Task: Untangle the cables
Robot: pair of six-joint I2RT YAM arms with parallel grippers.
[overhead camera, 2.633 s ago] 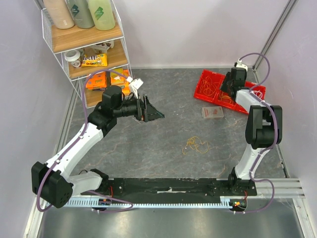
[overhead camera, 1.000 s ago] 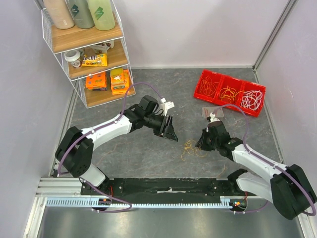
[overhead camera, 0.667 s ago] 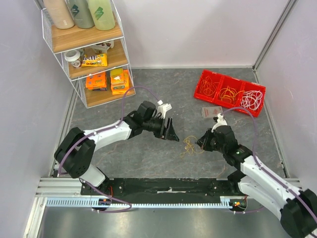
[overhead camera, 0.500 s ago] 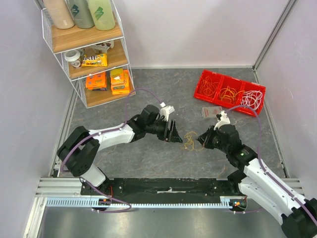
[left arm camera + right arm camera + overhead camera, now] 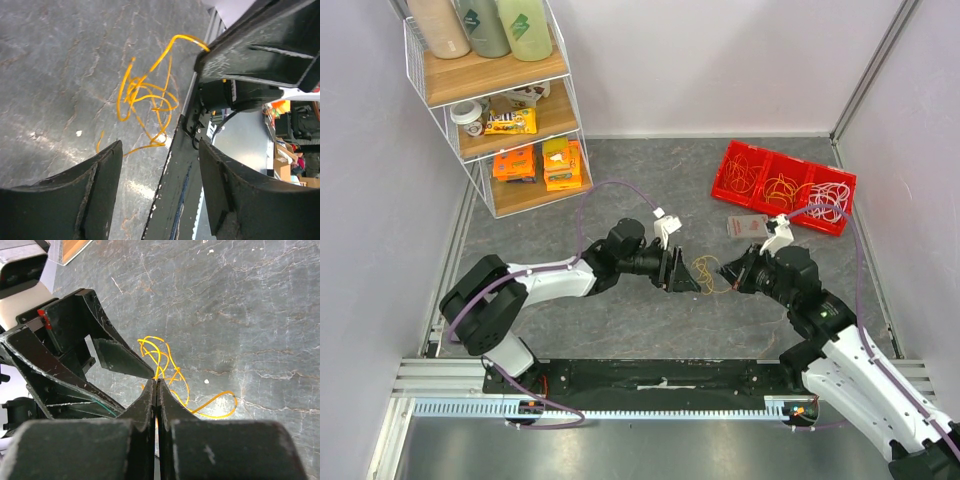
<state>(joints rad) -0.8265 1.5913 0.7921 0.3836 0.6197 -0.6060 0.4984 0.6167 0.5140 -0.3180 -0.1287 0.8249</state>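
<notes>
The cables [image 5: 707, 272] are a small tangle of thin orange and yellow wire, hanging between my two grippers just above the grey floor. My right gripper [image 5: 728, 270] is shut on one strand. In the right wrist view that strand comes out of the shut tips [image 5: 157, 383], and the loops [image 5: 169, 363] hang beyond them. My left gripper [image 5: 680, 277] stands open just left of the tangle. In the left wrist view the cables [image 5: 145, 97] lie ahead of the open fingers [image 5: 97, 197], with nothing between them. One strand runs up to the right gripper's finger [image 5: 260, 50].
A red tray [image 5: 840, 225] with three compartments of more wires sits at the back right. A small packet [image 5: 748, 227] lies just in front of it. A wire shelf [image 5: 500, 100] with bottles and snacks stands at the back left.
The right gripper took hold of the tangle and raised it off the floor. The left arm reached right until its open jaws faced the tangle.
</notes>
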